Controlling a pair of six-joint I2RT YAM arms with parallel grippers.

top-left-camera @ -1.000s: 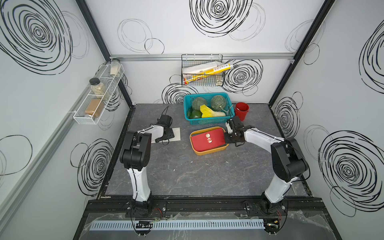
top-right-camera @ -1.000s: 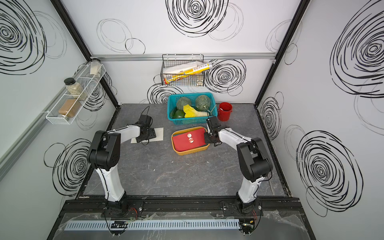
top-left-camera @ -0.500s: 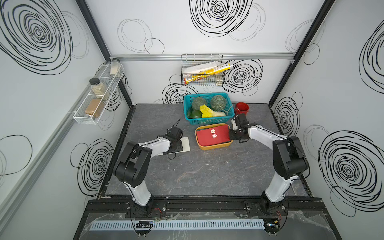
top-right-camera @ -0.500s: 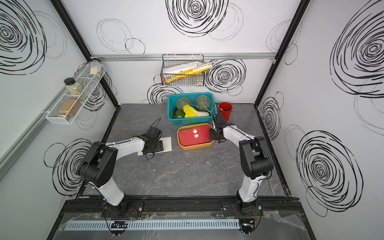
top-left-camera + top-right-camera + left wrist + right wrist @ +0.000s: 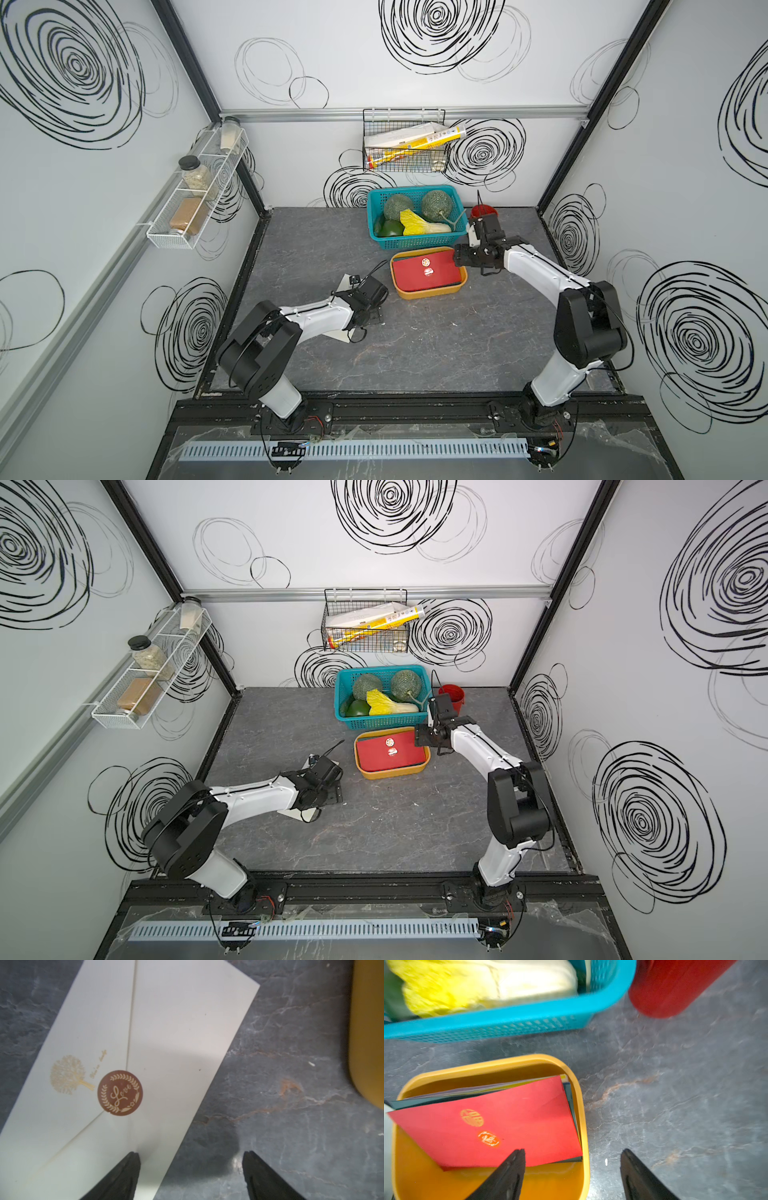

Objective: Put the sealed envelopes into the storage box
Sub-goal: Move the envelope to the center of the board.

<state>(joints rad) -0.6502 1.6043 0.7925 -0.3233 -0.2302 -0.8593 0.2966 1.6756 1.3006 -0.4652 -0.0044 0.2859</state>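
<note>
Pincers from above: in both top views the left pincer [image 5: 368, 305] hangs low over a white envelope [image 5: 343, 286] that lies on the grey worktop [image 5: 415, 353], just beside the storage box [image 5: 428, 293]. The right pincer [image 5: 458, 259] sits over the box's end nearest the red bucket [image 5: 484, 211]. A red envelope [image 5: 419, 274] lies on top inside the box. Behind it the teal basket [image 5: 415, 243] holds two round green vegetables, a green pepper and a yellow-white cabbage [image 5: 419, 226].

At the left wrist we see the left pincer's jaws spread wide, gripping nothing. One finger [image 5: 124, 1169] is over the white envelope's near edge, and the other is over bare worktop. We cannot tell whether the first touches the paper. The envelope lies flat, closed with a round brown seal [image 5: 120, 1093] next to a gold tree print. A corner of the orange-yellow box shows nearby.

At the right wrist the right pincer is also spread wide and empty. One finger [image 5: 508, 1169] is above the inside of the box, by the red envelope's edge. The other is over the worktop outside the rim, so the box wall lies between them. The red envelope sits askew on a stack, with dark green, navy, yellow and lilac edges showing beneath it. It bears a gold emblem and a small round seal [image 5: 488, 1139]. The basket and the bucket stand just beyond.
</note>
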